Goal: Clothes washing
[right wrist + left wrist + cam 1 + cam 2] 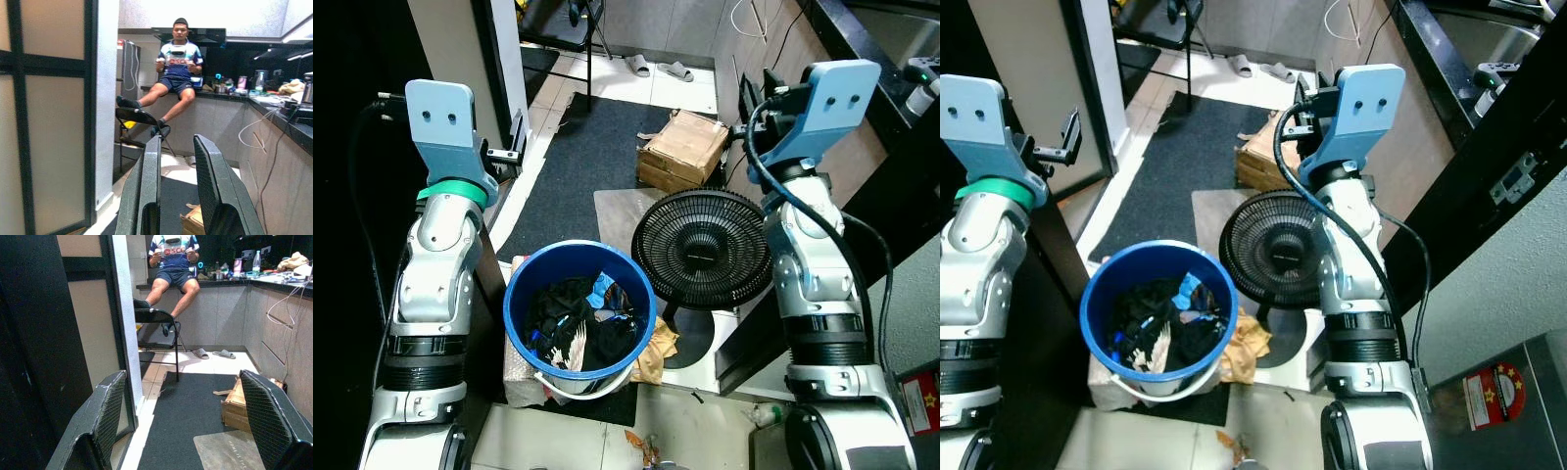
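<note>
A blue bucket (579,311) stands on the floor right below me, holding a heap of mostly dark clothes (578,323) with a blue piece among them. Both arms are raised above it and point forward down the room. My left gripper (188,431) is open, its fingers (105,416) wide apart with nothing between them; its tips show beside a door frame (504,154). My right gripper (177,147) is held high over a black fan, open by a narrow gap and empty.
The round black fan (703,250) stands just right of the bucket, a cardboard box (683,147) behind it on a dark mat (597,147). A dark counter (862,39) runs along the right. Farther off, a person (173,254) sits on a counter, feet on a folding chair (156,316).
</note>
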`<state>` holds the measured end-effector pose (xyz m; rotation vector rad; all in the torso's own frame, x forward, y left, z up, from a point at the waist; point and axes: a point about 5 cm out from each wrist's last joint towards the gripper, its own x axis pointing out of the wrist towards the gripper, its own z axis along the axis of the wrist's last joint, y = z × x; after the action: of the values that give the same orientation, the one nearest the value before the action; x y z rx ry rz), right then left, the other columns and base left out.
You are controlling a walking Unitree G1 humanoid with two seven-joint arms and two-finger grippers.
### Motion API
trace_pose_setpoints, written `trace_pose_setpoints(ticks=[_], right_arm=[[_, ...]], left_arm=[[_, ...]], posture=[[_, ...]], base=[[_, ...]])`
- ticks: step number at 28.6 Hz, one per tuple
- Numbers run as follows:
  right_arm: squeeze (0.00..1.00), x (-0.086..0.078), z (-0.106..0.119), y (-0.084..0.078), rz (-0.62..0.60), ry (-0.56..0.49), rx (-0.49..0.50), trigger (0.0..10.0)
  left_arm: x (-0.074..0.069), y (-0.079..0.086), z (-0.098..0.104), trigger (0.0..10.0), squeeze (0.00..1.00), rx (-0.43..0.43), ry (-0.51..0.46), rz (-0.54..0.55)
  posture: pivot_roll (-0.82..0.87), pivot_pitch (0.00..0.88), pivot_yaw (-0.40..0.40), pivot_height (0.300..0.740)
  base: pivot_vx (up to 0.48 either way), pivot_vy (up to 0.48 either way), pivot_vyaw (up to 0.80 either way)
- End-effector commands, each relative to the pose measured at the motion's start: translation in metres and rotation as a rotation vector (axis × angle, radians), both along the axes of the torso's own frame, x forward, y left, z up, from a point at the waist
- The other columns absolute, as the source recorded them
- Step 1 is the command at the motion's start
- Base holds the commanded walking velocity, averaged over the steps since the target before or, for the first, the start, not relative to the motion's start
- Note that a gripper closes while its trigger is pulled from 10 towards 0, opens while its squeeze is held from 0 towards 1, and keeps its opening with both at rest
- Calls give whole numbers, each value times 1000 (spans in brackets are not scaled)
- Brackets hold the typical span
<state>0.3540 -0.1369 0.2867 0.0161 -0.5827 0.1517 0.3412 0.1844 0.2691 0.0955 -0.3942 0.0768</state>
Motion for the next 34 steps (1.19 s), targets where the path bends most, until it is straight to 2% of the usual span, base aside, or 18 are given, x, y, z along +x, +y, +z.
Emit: trace_pose_setpoints(ticks=[1,17,21,26,30,34], right_arm=[[0,-2,-2,-2,7,0,11,10000],[0,-1,-5,-2,0,15,-21,10000],[0,0,-5,-2,-31,7,-81,10000],[0,0,-5,-2,-34,4,-78,10000],[0,-2,-4,-4,-12,0,-25,10000],[0,-2,-4,-4,-8,-3,-22,10000]], left_arm=[[1,-2,-5,10000,0,2,18,-8],[1,-2,-5,10000,0,-2,18,-4],[1,-2,-5,10000,0,-2,18,-4],[1,-2,-5,10000,0,-2,18,-4],[1,-1,-5,10000,0,-10,20,-4],[1,-2,-5,10000,0,-3,15,0]], posture=[[25,58,-29,740],[24,59,-31,740],[25,60,-30,740],[25,61,-30,740],[24,62,-29,740],[24,61,-29,740]], base=[[-371,0,0],[-418,0,0],[-396,0,669],[-380,0,800],[0,0,0],[0,0,0]])
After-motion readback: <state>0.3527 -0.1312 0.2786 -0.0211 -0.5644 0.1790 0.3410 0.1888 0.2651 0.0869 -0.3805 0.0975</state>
